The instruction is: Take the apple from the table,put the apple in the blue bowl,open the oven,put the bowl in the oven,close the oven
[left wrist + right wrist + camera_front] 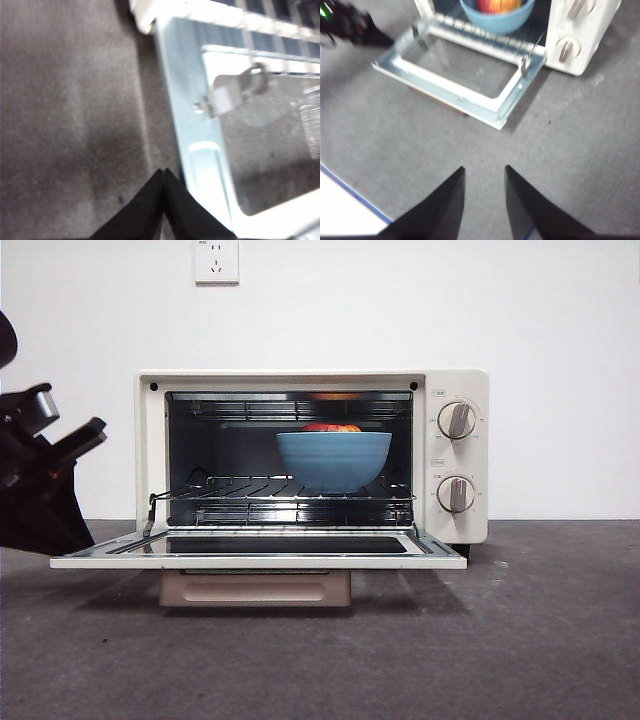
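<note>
The cream-white oven (pixel 455 455) stands with its door (pixel 258 560) folded down flat. On the wire rack (pixel 240 492) inside sits the blue bowl (pixel 333 460), and the top of the apple (pixel 332 427) shows over its rim. The right wrist view shows the bowl (pixel 497 20) with the apple (pixel 500 5) in it. My left gripper (pixel 164 172) is shut and empty, low over the table just beside the door's left edge (pixel 185 100). Its arm (pixel 35 490) is dark at the left. My right gripper (pixel 485 169) hangs open above the table, back from the door (pixel 480 111).
The beige handle (pixel 255 587) hangs under the open door's front edge. Two grey dials (pixel 457 420) sit on the oven's right panel. A white strip (pixel 345 215) with a blue edge borders the table (pixel 580 150) near my right gripper. A wall socket (pixel 217 260) is above.
</note>
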Robot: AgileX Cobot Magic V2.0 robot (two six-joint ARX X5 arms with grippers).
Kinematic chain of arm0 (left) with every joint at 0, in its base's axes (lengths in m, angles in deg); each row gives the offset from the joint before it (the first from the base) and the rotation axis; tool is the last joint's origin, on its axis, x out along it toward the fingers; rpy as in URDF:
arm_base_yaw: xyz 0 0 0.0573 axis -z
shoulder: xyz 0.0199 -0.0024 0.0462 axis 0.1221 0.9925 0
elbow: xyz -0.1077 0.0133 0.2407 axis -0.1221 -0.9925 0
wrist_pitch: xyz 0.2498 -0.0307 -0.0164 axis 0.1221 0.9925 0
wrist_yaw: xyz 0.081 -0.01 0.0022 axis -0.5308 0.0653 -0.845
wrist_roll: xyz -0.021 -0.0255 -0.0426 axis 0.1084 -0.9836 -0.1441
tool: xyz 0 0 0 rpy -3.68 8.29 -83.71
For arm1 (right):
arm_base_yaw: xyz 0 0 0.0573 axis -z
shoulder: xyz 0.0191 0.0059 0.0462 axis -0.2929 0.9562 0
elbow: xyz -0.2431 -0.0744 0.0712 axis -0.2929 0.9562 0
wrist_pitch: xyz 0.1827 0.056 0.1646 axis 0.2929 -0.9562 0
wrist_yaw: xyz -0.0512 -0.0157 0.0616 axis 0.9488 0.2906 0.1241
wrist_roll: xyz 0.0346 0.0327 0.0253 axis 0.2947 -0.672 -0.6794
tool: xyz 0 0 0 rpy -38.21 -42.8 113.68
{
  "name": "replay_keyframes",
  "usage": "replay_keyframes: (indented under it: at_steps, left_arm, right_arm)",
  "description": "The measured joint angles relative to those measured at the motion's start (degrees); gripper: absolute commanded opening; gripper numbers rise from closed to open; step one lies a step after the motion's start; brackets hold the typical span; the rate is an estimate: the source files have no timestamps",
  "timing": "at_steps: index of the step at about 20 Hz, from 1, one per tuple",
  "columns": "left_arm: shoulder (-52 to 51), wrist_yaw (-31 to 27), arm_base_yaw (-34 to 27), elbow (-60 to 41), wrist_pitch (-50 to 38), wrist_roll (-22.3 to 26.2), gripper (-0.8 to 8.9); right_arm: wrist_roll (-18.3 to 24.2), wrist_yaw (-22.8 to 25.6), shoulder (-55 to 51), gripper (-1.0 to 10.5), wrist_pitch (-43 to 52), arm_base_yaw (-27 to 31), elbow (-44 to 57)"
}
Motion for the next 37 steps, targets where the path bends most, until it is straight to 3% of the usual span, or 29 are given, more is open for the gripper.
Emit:
replay_keyframes:
  at_steps: [4,18,28,34,37]
  left_arm:
    - [2.82,0.24,0.02,0.00,-0.20,-0.39,0.06]
    - [3.19,15.17,-2.84,-0.57,-2.05,-4.37,0.06]
    - [3.19,21.77,-3.26,-0.61,-21.51,-15.43,0.06]
    - [3.19,19.30,-3.28,-0.55,-33.07,-20.11,0.06]
    - [3.17,18.93,-3.58,-0.52,-34.73,-21.33,0.06]
  right_arm:
    - [-0.22,0.83,-2.21,1.3,-0.76,0.00,0.00]
    - [-0.37,3.02,-2.34,1.3,-1.88,0.00,0.00]
    - [-1.73,3.02,-2.34,1.3,-1.88,0.00,0.00]
    - [-1.88,3.02,-2.34,1.3,-1.88,0.00,0.00]
    - [-1.92,3.15,-2.34,1.3,-1.88,0.00,0.00]
